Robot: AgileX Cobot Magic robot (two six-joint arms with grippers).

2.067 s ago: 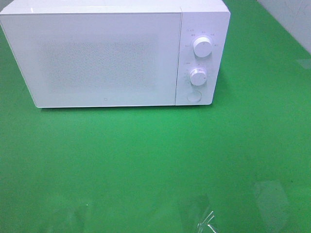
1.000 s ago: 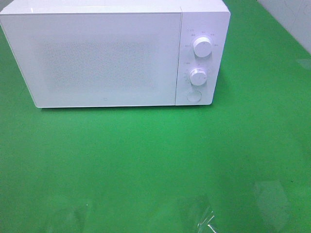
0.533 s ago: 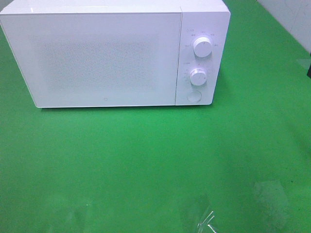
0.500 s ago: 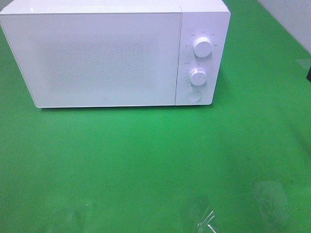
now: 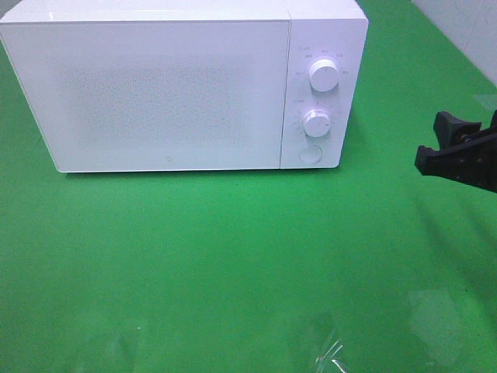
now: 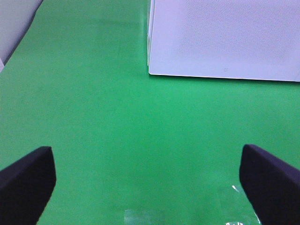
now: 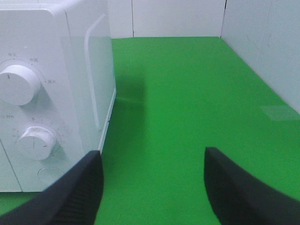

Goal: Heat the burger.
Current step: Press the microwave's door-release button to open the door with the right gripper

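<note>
Burger is nowhere in view; whether it sits behind the shut, frosted door cannot be told. The green desk [image 5: 233, 256] carries the white microwave [image 5: 171, 85]. The right tool [image 5: 433, 141], jaws partly apart and empty, hovers near its control side; the left tool [image 6: 145, 187] gapes wide, empty. A skewed approach could shove the microwave or catch the wrong knob [image 5: 323, 74]. Dial markings are too small to read.

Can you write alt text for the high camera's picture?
A white microwave, door shut, two knobs beside the door, stands at the back of a green table. The black right gripper shows at the right edge, open and empty.
</note>
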